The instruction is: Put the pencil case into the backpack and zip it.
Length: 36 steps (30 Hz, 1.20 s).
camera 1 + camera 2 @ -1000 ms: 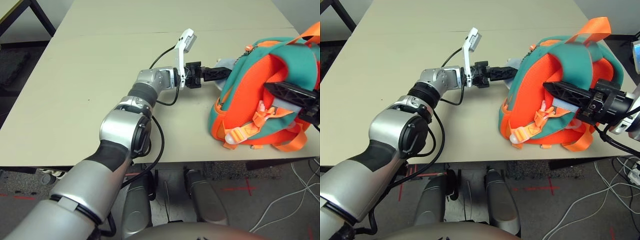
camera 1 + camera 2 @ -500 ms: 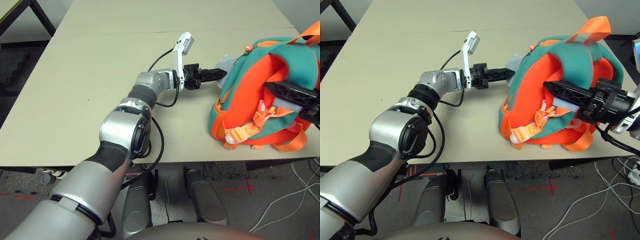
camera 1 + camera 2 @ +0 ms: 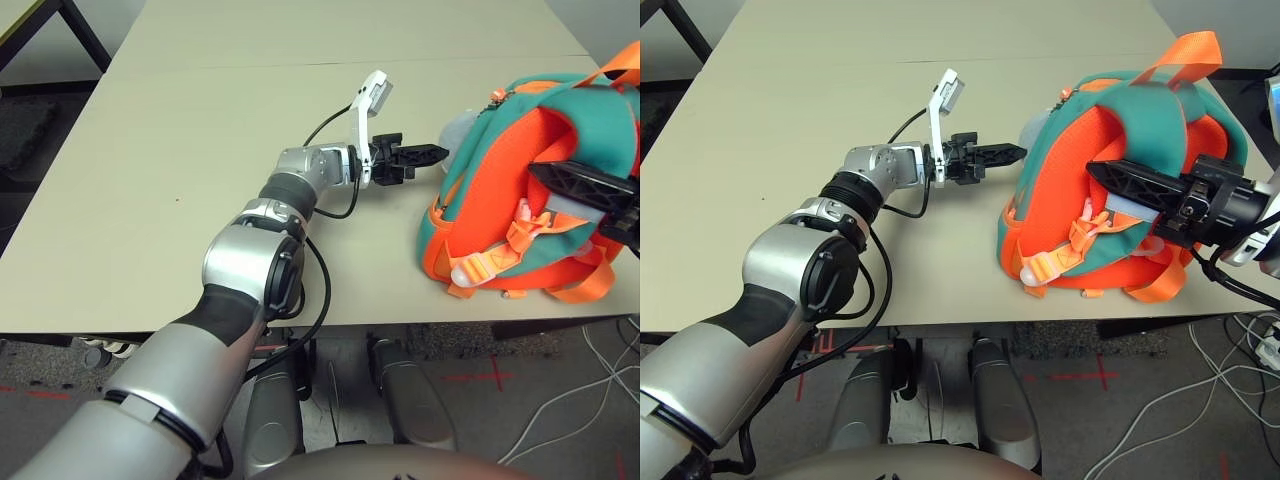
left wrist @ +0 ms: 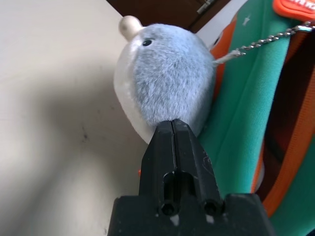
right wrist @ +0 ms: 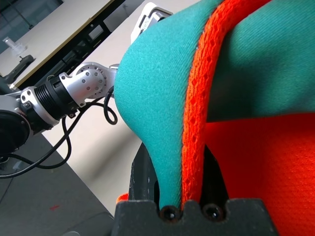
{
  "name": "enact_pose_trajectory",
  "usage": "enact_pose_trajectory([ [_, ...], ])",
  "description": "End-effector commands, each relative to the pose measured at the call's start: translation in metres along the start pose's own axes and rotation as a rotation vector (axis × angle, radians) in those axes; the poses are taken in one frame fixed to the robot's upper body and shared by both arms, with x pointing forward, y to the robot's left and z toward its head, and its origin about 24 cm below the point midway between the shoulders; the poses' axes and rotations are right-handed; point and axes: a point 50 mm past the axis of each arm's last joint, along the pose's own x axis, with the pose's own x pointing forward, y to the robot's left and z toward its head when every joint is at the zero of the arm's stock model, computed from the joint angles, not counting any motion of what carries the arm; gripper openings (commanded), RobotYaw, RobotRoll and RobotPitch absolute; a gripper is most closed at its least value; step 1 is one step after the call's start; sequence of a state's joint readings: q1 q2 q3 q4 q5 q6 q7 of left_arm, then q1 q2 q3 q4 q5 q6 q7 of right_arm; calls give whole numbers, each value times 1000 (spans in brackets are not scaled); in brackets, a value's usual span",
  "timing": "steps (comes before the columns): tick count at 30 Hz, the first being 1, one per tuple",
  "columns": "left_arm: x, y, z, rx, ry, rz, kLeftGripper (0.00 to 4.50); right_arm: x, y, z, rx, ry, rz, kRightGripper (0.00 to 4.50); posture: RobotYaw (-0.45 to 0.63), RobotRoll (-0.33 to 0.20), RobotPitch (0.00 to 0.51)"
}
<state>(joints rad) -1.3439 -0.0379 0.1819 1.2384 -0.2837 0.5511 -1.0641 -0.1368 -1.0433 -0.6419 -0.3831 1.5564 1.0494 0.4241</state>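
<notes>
Left wrist view alone shows the left gripper (image 4: 172,129) clenched empty, tips at the plush charm (image 4: 165,78). Right gripper (image 3: 1120,185) clamps the backpack (image 3: 1140,120) near the table (image 3: 150,180) edge; open tabletop lies left.

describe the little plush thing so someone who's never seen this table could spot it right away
Start at the teal and orange backpack standing at the table's right end. On its left side, facing the left hand, a small round plush charm hangs from a thin metal chain. It is the only furry thing here: grey on top, white underneath, with a tiny black eye.
</notes>
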Motion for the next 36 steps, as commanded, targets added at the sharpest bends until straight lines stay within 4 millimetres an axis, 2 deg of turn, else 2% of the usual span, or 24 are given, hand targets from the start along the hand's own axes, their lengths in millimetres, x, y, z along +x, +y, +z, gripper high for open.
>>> enact_pose_trajectory([
  [1, -11, 3, 4, 121, 67, 0, 0, 0, 3, 1, -8, 3, 15, 54, -309, 0, 223],
  [5, -33, 7, 20, 264, 102, 41, 922, -2, 3, 2, -10, 7, 12, 54, -308, 0, 224],
  [9, -44, 12, 25, 285, 95, 79, 2462, -2, 3, 3, -11, 11, 13, 54, -310, 0, 224],
  [14, -38, 13, 19, 244, 45, 69, 4446, -1, 5, 4, -13, 20, 23, 54, -336, 0, 235],
  [20, -22, 7, 11, 174, -3, -30, 4500, -2, 11, 5, -6, 43, 32, 54, -385, 0, 251],
  [26, -13, 5, 4, 111, -63, -56, 4500, -7, 15, 7, -3, 59, 20, 54, -427, 0, 253],
  [36, -7, 7, -6, 87, -52, -48, 4500, -8, 17, 8, 1, 64, 12, 54, -437, 0, 254],
])
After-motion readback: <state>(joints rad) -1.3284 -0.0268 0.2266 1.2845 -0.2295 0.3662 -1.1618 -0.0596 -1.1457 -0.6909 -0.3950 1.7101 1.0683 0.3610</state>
